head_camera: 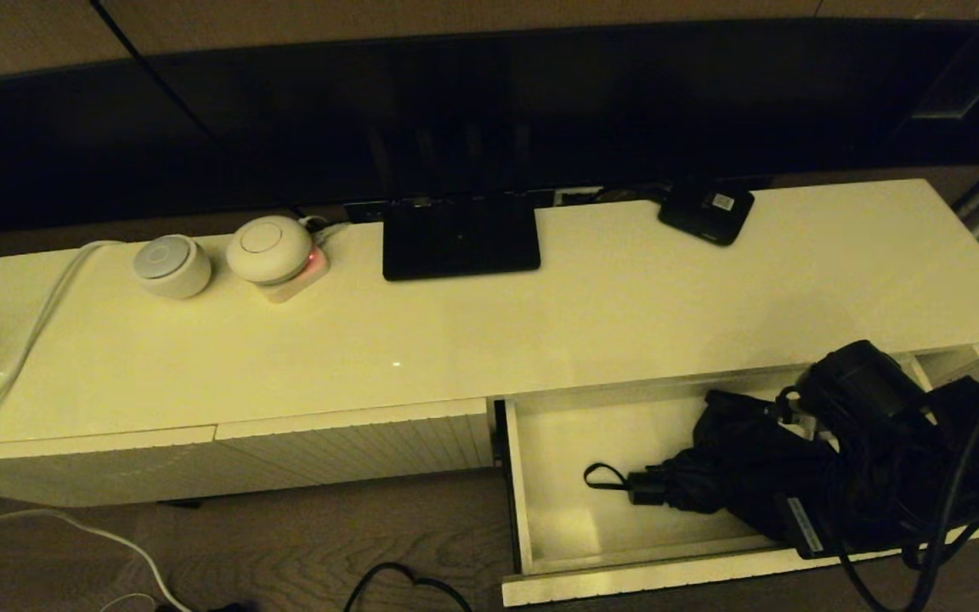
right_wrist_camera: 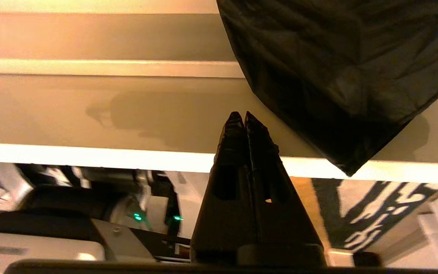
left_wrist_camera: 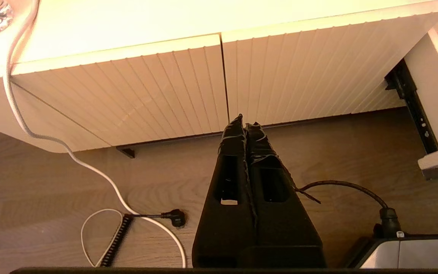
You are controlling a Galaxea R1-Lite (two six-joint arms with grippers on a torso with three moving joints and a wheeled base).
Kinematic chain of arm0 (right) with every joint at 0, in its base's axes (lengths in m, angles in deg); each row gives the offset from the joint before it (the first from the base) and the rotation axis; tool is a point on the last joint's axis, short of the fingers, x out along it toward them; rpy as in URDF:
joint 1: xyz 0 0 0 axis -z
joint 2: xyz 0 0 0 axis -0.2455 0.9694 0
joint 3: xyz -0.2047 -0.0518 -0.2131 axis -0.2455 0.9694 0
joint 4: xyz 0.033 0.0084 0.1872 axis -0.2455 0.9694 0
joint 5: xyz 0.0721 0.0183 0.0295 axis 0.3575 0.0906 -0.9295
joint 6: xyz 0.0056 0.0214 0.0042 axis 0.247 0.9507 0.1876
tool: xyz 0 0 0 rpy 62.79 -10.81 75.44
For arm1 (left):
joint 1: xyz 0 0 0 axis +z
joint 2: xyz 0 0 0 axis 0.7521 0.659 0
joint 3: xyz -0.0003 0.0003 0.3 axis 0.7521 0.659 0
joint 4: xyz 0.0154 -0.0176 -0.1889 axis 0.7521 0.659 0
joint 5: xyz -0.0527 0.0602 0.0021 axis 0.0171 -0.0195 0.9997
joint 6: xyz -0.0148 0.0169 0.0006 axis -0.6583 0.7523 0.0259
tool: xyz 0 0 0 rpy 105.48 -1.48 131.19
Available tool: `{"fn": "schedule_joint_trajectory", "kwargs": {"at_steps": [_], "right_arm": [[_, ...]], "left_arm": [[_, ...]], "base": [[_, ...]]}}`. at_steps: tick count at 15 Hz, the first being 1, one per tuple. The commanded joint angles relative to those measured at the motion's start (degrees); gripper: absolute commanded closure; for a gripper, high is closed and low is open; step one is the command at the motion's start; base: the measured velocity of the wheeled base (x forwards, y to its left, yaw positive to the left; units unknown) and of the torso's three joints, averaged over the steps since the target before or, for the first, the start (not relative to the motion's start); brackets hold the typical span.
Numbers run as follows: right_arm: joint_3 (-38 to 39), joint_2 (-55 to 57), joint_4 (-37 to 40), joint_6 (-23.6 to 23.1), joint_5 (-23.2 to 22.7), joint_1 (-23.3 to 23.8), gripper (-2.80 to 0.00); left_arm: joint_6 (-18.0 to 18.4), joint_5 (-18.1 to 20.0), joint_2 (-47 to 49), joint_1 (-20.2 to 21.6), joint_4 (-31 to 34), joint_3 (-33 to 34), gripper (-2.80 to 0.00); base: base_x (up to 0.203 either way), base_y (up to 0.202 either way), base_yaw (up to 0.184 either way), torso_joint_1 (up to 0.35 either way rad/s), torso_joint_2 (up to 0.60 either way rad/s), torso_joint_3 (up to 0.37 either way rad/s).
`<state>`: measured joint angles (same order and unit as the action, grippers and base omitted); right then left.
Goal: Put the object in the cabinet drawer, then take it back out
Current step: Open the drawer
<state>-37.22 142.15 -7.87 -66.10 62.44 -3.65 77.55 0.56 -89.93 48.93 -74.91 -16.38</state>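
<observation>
Open drawer (head_camera: 540, 476) — umbrella (head_camera: 736, 467) lengthwise, handle leftward.

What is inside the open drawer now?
Inside the drawer lies the black umbrella, its wrist loop on the pale floor. The right arm covers the drawer's right end, so that part cannot be seen.

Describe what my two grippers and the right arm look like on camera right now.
Both the left gripper and the right gripper have matte black tapered fingers with slot cut-outs and ridged tips. The right arm is black with dark cables looped alongside and a white label.
</observation>
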Motion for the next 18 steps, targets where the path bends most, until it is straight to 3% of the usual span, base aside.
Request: {"fn": "schedule_joint_trajectory", "kwargs": {"at_steps": [1, 6, 12, 15, 18], "right_arm": [[2.0, 0.34, 0.88, -1.5, -0.03, -0.02, 0.0], [1.87, 0.67, 0.39, -1.64, 0.18, 0.02, 0.0], [2.5, -5.09, -9.3, -2.03, 3.45, 0.8, 0.0], [3.21, -9.2, -10.99, -7.16, 6.59, 0.81, 0.0], [6.77, -13.37, -11.54, -19.65, 10.77, 0.83, 0.0]], "left_arm": [[0.05, 0.0, 0.0, 0.02, 0.0, 0.18, 0.0], [0.0, 0.0, 0.0, 0.02, 0.0, 0.18, 0.0], [0.05, 0.0, 0.0, 0.02, 0.0, 0.18, 0.0], [0.05, 0.0, 0.0, 0.02, 0.0, 0.18, 0.0], [0.05, 0.0, 0.0, 0.02, 0.0, 0.18, 0.0]], "base": [[0.0, 0.0, 0.0, 0.0, 0.0, 0.0], [0.0, 0.0, 0.0, 0.0, 0.0, 0.0], [0.0, 0.0, 0.0, 0.0, 0.0, 0.0], [0.0, 0.0, 0.0, 0.0, 0.0, 0.0], [0.0, 0.0, 0.0, 0.0, 0.0, 0.0]]}}
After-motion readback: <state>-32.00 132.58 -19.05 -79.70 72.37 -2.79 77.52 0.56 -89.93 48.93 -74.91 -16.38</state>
